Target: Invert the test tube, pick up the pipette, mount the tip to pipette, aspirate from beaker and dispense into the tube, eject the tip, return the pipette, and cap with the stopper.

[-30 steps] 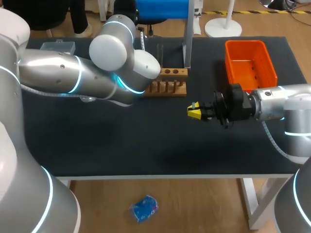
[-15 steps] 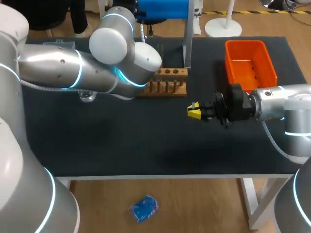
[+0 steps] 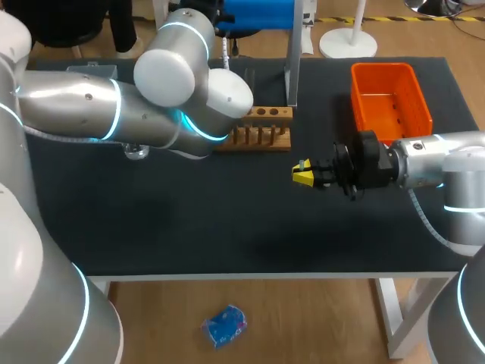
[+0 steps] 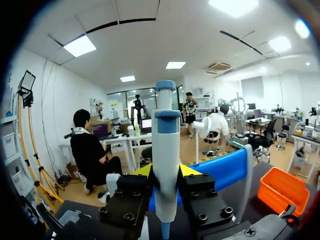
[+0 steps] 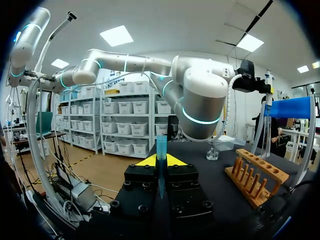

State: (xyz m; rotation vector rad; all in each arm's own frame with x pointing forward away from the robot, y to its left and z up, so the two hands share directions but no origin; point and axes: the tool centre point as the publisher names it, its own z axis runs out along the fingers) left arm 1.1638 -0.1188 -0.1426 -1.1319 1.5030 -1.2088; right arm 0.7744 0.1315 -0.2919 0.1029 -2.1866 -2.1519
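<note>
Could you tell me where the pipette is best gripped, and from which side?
Probably on the straight barrel below the collar, pinched from two opposite sides, as the left gripper holds the pipette now: that leaves the plunger above and the nozzle below free for the tip.

Left arm (image 3: 98,121) comes in from its side and folds over the back of the worktop (image 3: 189,227), big elbow joint riding high with the wrist tucked behind it. Its end effector (image 4: 166,172) is clamped on the pipette (image 4: 166,145) from both sides. Right arm (image 3: 436,163) lies pretty much level, end effector (image 3: 303,176) pointing toward the middle, yellow tips pinched on a slim blue tube (image 5: 161,147).
</note>
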